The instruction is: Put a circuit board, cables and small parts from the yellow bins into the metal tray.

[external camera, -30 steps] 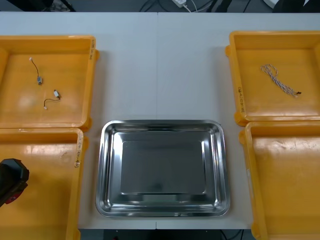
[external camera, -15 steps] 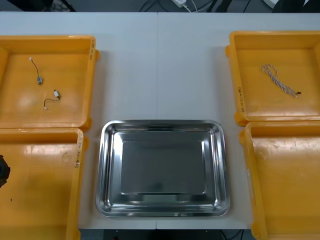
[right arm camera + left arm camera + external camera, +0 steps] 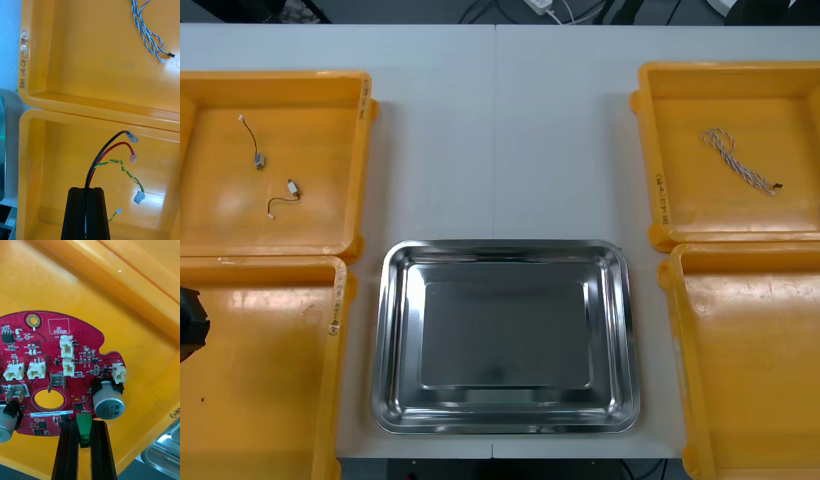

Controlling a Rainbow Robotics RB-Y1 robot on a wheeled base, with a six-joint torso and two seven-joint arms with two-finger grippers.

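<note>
Because each gripper has a load in its fingers, the coming move turns on where the shiny rectangular metal tray (image 3: 393, 340) lies from each. The left gripper (image 3: 83, 423) is closed to a narrow gap on a green tab at the rim of the round red circuit board (image 3: 56, 352), which spreads out flat beyond the fingertips. It hangs over the near-left yellow plastic bin (image 3: 270, 400), at the side farthest from the tray. The whole bin and its inner wall lie between board and tray.

The right gripper (image 3: 87, 189) is pinched nearly shut on a loose cable bundle (image 3: 110, 162) of black, red and twisted yellow-and-green wires. The wires trail forward from the fingertips over the near-right yellow bin (image 3: 56, 168), whose side wall stands between them and the tray's rim.

To my eye either load must clear its bin wall first, and the dangling plugs could snag it.

Left of the tray and farther back, two short cables (image 3: 258, 158) lie in the far-left bin (image 3: 220, 215). A twisted blue and white cable (image 3: 740, 162) lies in the far-right bin (image 3: 710, 210).
</note>
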